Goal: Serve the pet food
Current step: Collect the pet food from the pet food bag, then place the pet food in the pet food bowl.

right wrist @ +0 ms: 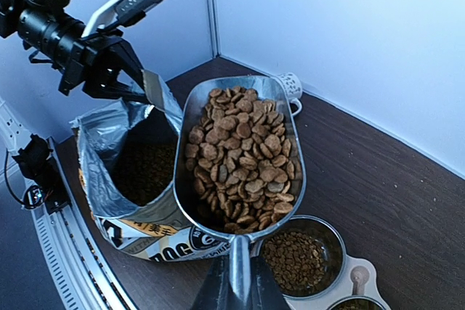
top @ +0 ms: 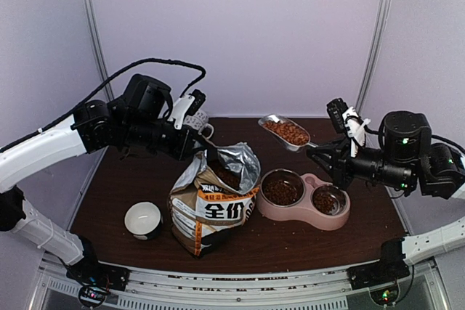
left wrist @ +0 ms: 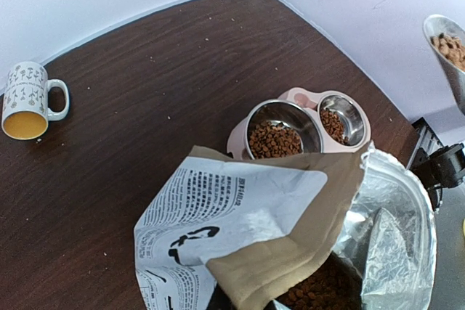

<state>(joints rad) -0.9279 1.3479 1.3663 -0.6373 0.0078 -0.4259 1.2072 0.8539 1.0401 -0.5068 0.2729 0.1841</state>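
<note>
While the left claw [top: 199, 149] pinches one bag [top: 207, 212], the right claw [top: 321, 152] clamps one scoop [top: 270, 120] heaped with pet food [top: 289, 133].

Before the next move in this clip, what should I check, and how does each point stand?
1. The scoop holds kibble: ok.
2. The right gripper is shut on the scoop's handle: ok.
3. The scoop is lined up over the double bowl: cannot tell.
4. The double bowl has room: ok, both sides are only part filled.
5. The left gripper holds the rim of the bag, and the bag stands upright and open: ok.
</note>
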